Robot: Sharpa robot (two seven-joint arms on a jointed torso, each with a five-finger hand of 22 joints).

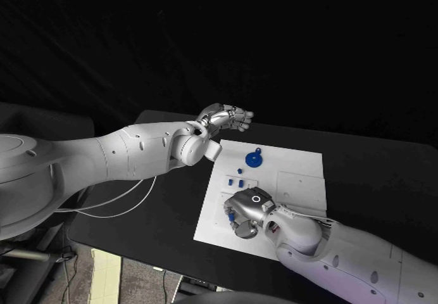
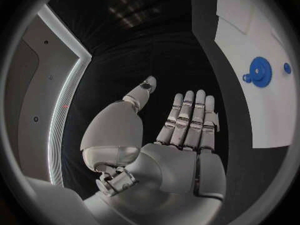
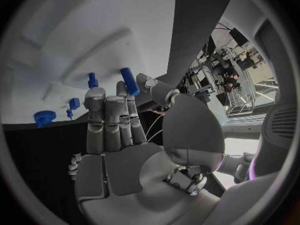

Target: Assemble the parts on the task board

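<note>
The right hand [image 1: 248, 212] hangs low over the board's [image 1: 301, 183] near left corner, fingers apart, holding nothing. It could knock the small pegs [image 1: 235, 182] beside it. The gear [image 1: 254, 158] sits near the far edge. The left hand [image 1: 223, 118] waits open past it.

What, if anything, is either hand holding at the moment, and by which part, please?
The left hand holds nothing; its fingers are straight and apart. The right hand reaches over the task board near a blue peg; a hold cannot be told.
</note>
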